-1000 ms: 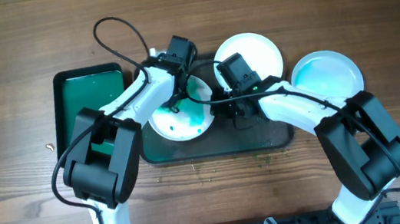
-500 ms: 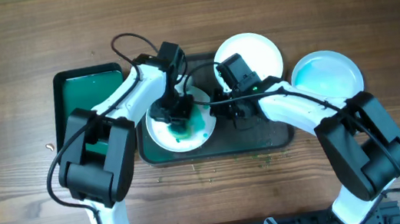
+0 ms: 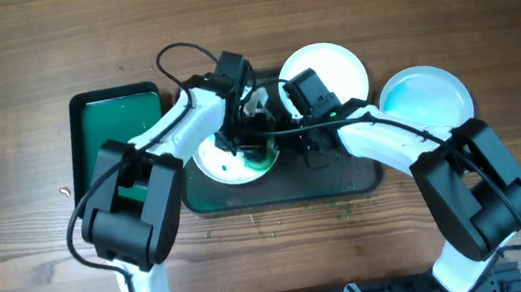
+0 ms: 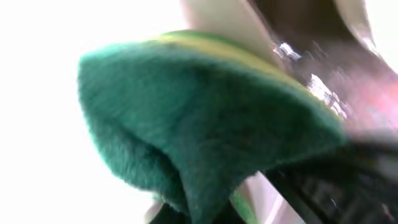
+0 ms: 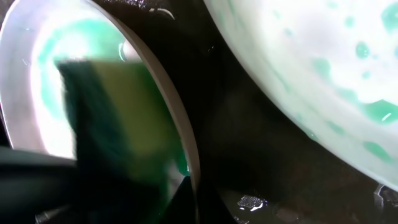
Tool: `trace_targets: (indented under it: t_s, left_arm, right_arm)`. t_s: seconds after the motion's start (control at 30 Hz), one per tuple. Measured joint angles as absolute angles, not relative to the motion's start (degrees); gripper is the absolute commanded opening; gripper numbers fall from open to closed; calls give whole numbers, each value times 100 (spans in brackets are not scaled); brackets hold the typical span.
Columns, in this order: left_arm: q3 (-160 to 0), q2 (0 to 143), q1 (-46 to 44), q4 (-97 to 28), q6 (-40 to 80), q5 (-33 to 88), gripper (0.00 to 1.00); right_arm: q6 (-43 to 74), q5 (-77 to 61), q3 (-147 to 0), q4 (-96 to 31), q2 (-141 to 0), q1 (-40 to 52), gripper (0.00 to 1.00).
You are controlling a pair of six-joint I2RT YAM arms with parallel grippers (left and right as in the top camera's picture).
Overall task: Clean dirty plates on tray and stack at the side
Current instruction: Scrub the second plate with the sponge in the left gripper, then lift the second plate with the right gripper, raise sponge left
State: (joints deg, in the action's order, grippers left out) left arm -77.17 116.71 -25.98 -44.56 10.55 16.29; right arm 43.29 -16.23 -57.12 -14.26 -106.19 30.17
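My left gripper (image 3: 247,136) is shut on a green sponge with a yellow layer (image 4: 205,124) and presses it on a white plate (image 3: 227,160) smeared with green, at the left of the dark tray (image 3: 345,177). My right gripper (image 3: 283,125) is shut on that plate's right rim (image 5: 183,137). In the right wrist view the sponge (image 5: 118,130) is a blur on the plate. A second plate (image 3: 326,69) with green specks (image 5: 311,62) lies at the tray's far edge. A third plate (image 3: 426,99), tinted pale teal, lies on the table right of the tray.
A smaller black tray with a bright green inside (image 3: 118,134) stands left of the dark tray. Green crumbs (image 3: 271,227) lie on the wooden table in front of the tray. A black cable (image 3: 174,62) loops behind the left arm.
My left gripper swept the sponge down over the plate and then back up to the right. The green smear on the plate is smaller. The right arm has not moved.
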Motion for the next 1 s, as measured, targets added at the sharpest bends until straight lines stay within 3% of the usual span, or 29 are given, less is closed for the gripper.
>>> trace_targets:
  t_s: [0.07, 0.17, 0.37, 0.53, 0.83, 1.0]
  left_arm:
    - [-7797, 11611, -2659, -4427, 2080, 51, 4]
    - [-7804, 11614, -2657, -4563, 2821, -1205, 4]
    - [-7843, 11679, -2652, -5081, 3301, -2425, 4]
    - [-8589, 11745, -2539, -6034, 3308, -2364, 4]
    - [-9579, 11743, -1352, -6281, 2851, -582, 4]
    - [-9579, 11743, -989, -6289, 2803, -152, 4]
  right_arm:
    - [4329, -1625, -5712, -1426, -10619, 3017, 4]
    - [4329, -1625, -5712, -1426, -10619, 3020, 4]
    - [4329, -1653, -5712, -1422, -10619, 3035, 4]
    - [4320, -1671, -5712, -1444, -10619, 3033, 4]
    - [4018, -1525, -5793, -2003, -10514, 3057, 4]
    - [3599, -97, -5863, -2888, -9747, 3529, 4]
